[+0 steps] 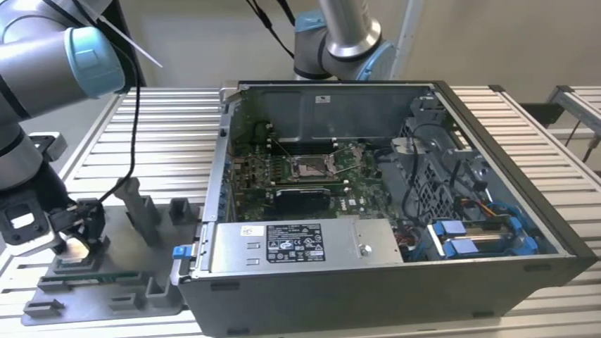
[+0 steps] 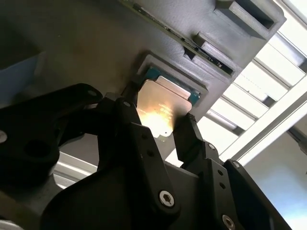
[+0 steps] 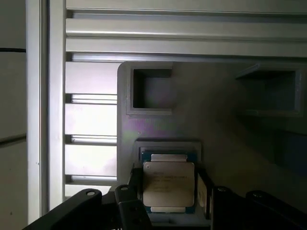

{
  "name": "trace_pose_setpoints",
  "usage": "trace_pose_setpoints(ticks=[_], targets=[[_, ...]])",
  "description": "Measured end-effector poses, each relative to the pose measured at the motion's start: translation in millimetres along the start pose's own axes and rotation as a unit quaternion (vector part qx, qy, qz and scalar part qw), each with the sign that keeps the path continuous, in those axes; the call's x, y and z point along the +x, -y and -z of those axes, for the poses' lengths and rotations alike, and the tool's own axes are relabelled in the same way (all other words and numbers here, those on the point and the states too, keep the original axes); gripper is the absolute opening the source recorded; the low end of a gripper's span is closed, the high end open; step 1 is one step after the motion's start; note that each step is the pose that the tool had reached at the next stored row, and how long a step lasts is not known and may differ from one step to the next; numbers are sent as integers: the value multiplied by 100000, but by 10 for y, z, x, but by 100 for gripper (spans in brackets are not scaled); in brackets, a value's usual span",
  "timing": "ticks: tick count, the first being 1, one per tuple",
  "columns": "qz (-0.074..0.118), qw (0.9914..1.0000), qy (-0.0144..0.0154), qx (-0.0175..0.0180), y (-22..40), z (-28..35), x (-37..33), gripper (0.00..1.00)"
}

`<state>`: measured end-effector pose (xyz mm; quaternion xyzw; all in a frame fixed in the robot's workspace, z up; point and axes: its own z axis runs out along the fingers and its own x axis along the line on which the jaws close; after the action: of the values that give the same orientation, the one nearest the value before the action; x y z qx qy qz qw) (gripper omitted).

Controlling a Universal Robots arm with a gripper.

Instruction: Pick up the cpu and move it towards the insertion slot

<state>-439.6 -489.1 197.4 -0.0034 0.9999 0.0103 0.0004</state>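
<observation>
Slatted metal table (image 1: pixel 160 134) carries everything. On it, toward the exterior view's right, I see the open computer case (image 1: pixel 376 289). The arm (image 1: pixel 38 77) reaches down on the exterior view's left, well apart from the case. Below it, a grey holder (image 1: pixel 141 299) sits on the table just beside the case's front corner. Inside the case is the green circuit board (image 1: pixel 252 176), with the insertion slot (image 1: pixel 314 167) near its middle: shiny frame, brownish centre, nothing seated in it. A plain black square (image 1: pixel 302 201) sits just beside the slot, on the side toward the case front. A green memory stick (image 1: pixel 89 279) lies along the holder's near edge. The gripper (image 1: pixel 77 236) is low over the holder. In both wrist views the cpu (image 2: pixel 165 100) (image 3: pixel 168 177) lies flat in its square recess in the holder (image 2: pixel 96 43) (image 3: pixel 230 143), silver top up and a green rim showing around it. The gripper (image 2: pixel 158 112) (image 3: pixel 169 191) straddles the cpu, with black fingers (image 2: pixel 125 120) (image 3: pixel 135 184) spread to either side and close against its opposite edges. I can't tell whether the pads actually touch it. The chip reads as seated, not lifted.
</observation>
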Motion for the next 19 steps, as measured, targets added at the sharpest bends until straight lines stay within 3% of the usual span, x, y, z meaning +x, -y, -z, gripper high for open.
trace_pose_setpoints(ticks=[19], targets=[[-1, 100000, -3, 2, -7, 335, 0, 0]])
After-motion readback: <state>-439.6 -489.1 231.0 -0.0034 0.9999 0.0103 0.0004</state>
